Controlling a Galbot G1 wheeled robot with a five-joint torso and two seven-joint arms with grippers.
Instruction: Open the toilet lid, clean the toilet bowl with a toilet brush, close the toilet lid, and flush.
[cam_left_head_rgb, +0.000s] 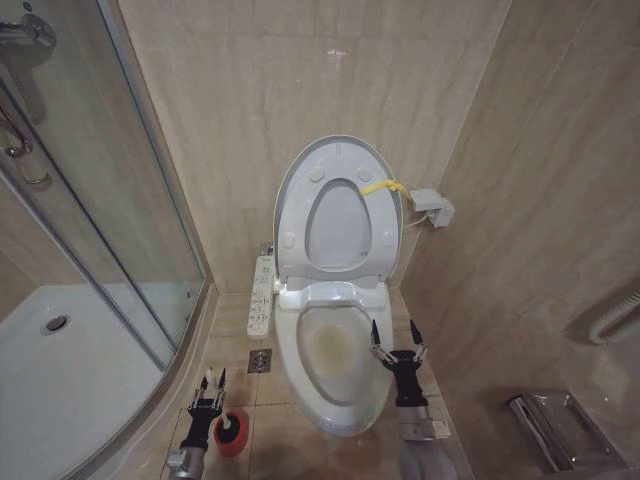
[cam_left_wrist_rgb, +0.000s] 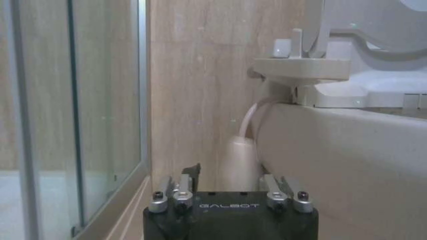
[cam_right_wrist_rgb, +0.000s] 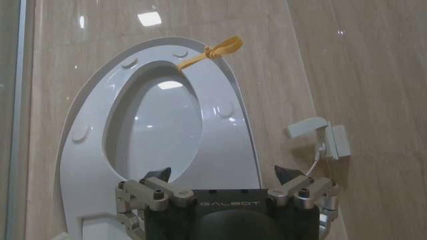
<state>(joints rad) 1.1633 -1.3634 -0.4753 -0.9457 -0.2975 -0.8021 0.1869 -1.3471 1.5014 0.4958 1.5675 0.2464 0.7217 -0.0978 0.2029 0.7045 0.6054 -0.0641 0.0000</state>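
Standing upright against the far tiled wall, the toilet lid (cam_left_head_rgb: 340, 160) is open, with the seat ring (cam_left_head_rgb: 337, 225) raised in front of it and a yellow strap (cam_left_head_rgb: 380, 187) tied at its right edge. Below it the toilet bowl (cam_left_head_rgb: 335, 350) lies uncovered, its inside stained yellowish. A white button panel (cam_left_head_rgb: 261, 295) runs along the left side of the bowl.

The right gripper (cam_left_head_rgb: 398, 342) hangs just off the bowl's right rim, its two dark fingers spread wide apart and holding nothing. From the right wrist view the same gripper (cam_right_wrist_rgb: 223, 175) faces the raised lid (cam_right_wrist_rgb: 80, 150), and the strap (cam_right_wrist_rgb: 210, 51) shows near the lid's top edge.

The left gripper (cam_left_head_rgb: 211, 382) sits low on the near left, over the floor tiles between the bowl and the glass shower door (cam_left_head_rgb: 110, 190). Its fingers are only slightly open and empty. Just to its right a small red cup (cam_left_head_rgb: 232, 437) stands on the floor, with the dark head of the toilet brush (cam_left_head_rgb: 228, 428) inside it. In the left wrist view the left gripper (cam_left_wrist_rgb: 229, 187) points along the outer side of the bowl (cam_left_wrist_rgb: 347, 165).

A white box (cam_left_head_rgb: 433, 207) is mounted on the wall to the right of the lid.
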